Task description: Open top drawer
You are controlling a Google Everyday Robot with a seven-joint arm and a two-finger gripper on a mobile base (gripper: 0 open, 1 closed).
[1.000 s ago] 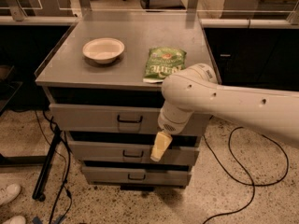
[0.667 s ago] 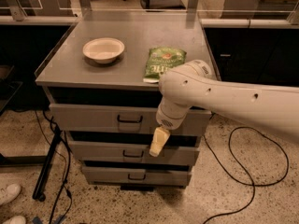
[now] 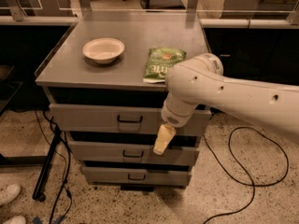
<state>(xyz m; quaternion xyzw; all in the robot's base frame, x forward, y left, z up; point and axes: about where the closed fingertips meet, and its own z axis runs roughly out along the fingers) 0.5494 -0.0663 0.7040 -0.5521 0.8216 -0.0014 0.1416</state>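
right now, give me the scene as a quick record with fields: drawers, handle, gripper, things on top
top drawer: widest grey front, just under the cabinet top
handle: small black pull at centre, not held
gripper: points down, right of the handle, in front of the top drawer
bottom drawer: narrowest front
on top: white bowl at left, green chip bag at right, apart

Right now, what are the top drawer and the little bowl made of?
The top drawer looks like grey painted metal: flat, matte, thin-edged front. The bowl seems paper or foam: pale, dull, thin rim. The gripper hangs in front of the top drawer.
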